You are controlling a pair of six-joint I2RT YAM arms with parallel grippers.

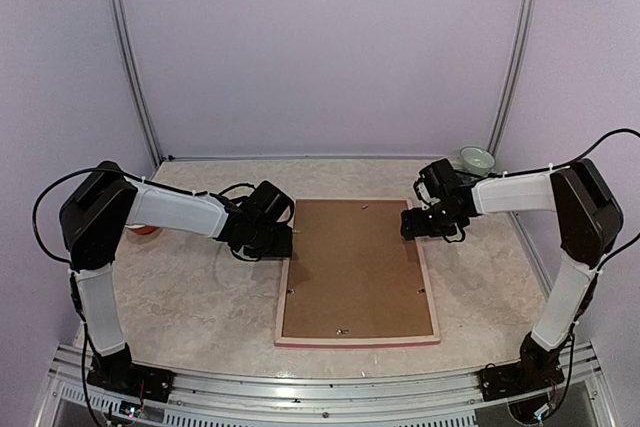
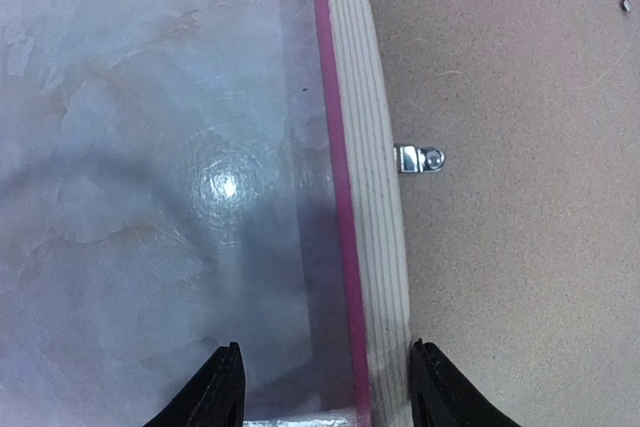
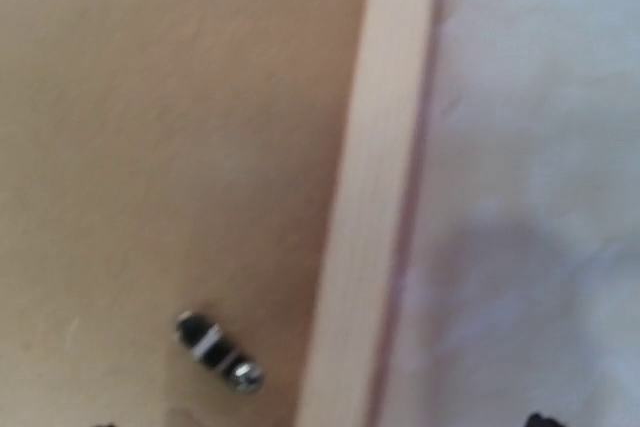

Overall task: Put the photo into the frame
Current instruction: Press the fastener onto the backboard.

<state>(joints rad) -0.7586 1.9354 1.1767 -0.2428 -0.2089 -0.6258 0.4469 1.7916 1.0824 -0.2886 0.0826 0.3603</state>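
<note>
The large rectangular picture frame (image 1: 357, 340), pink on its edges and pale wood on the back, lies face down in the middle of the marbled table (image 1: 180, 287). Its long axis runs from the arms' side toward the far wall. A plain brown backing board (image 1: 355, 262) fills the frame. The red sunset photo shows in no view, so I cannot tell whether it sits under the board.

The left gripper (image 1: 280, 244) hangs over the frame's left rail near the far corner, its jaws apart. One finger is over bare table and the other over the board, with the rail between them. A small metal turn clip (image 2: 420, 158) lies just ahead of it on the board.

The right gripper (image 1: 415, 227) hovers over the frame's right rail, also near the far end. Only its fingertips peek into its wrist view, and they are set wide apart.

Both arms look equally near. There is open table on all sides of the frame. A pale green bowl (image 1: 477, 159) stands well beyond its far right corner.
</note>
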